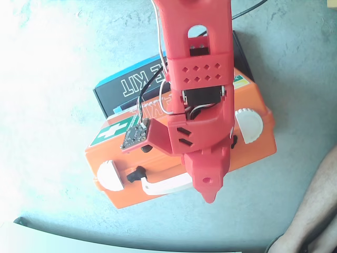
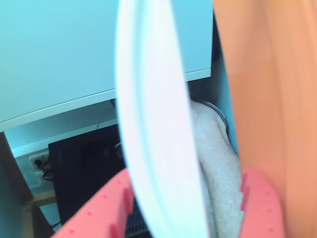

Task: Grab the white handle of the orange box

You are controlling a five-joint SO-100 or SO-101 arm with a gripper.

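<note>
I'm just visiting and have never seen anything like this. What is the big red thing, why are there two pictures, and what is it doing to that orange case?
The red thing is a small robot arm ending in a two-finger gripper. The fixed view looks down on it from above. An orange first-aid case lies on a grey surface, with a black box behind it. The wrist view comes from a camera on the arm, so it is very close: the white handle passes between the two red fingers. The fingers sit either side of it; whether they are squeezing yet is unclear.
</note>
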